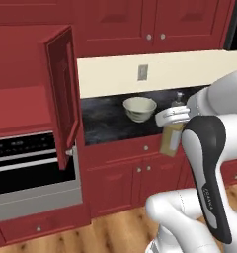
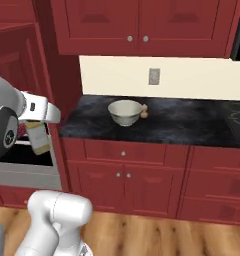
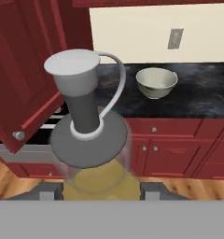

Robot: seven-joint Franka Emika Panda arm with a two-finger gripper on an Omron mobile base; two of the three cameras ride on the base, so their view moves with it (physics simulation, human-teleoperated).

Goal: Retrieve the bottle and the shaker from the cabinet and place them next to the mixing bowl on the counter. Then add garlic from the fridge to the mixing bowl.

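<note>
Left base view: the bottle (image 1: 171, 139) is held by the gripper (image 1: 172, 118) off the counter (image 1: 110, 121); the mixing bowl (image 1: 139, 108) is seen beyond it. Right base view: the shaker (image 2: 143, 112) is seen touching the bowl, well apart from the gripper. Hand view: the bottle is clamped between the fingers (image 3: 45, 191), with the bowl ahead.

Mixing bowl (image 2: 125, 112) on the counter (image 2: 192, 122), shaker (image 2: 143, 112) touching beside it.

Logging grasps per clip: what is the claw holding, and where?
The tall pale yellow translucent bottle, gripped by the claw across its body, below the grey pump top.
</note>
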